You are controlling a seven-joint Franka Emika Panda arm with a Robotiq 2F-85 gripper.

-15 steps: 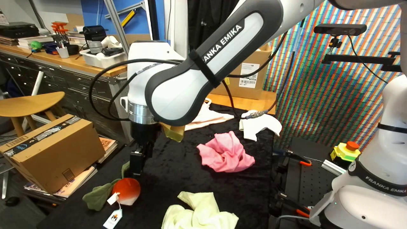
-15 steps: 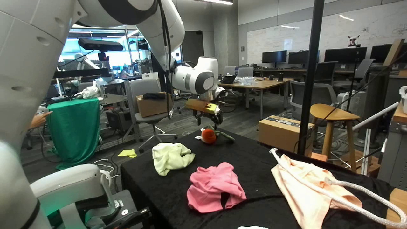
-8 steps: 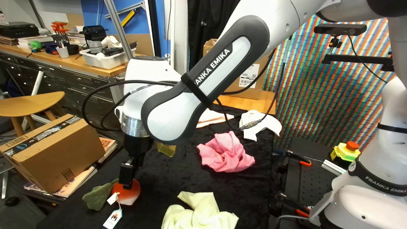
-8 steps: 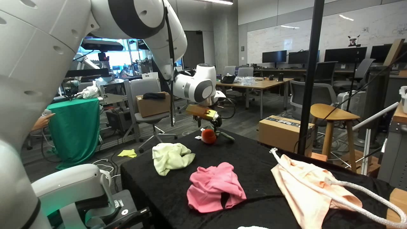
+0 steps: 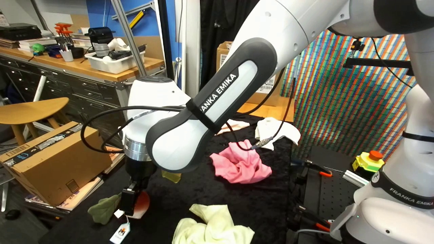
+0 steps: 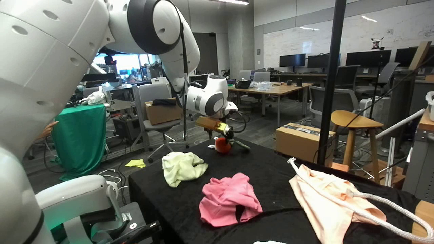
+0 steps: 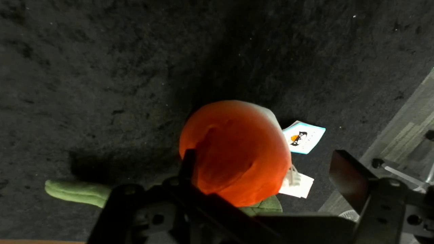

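A round orange-red plush with a white end, green leaves and paper tags lies on the black-covered table. The plush shows in both exterior views and in the wrist view. My gripper is open, with its jaws wide apart, low at the plush. In the wrist view one dark finger overlaps the plush's left edge; whether it touches cannot be told. The other finger stands apart to the right, beyond the tags. In an exterior view the gripper partly hides the plush.
A pale green cloth and a crumpled pink cloth lie on the table. A peach cloth bag with white rope and a white cloth lie farther off. A cardboard box and a black pole stand beside the table.
My gripper has come down from above the plush to its level, shifting a little left in an exterior view. The plush and the cloths have not moved.
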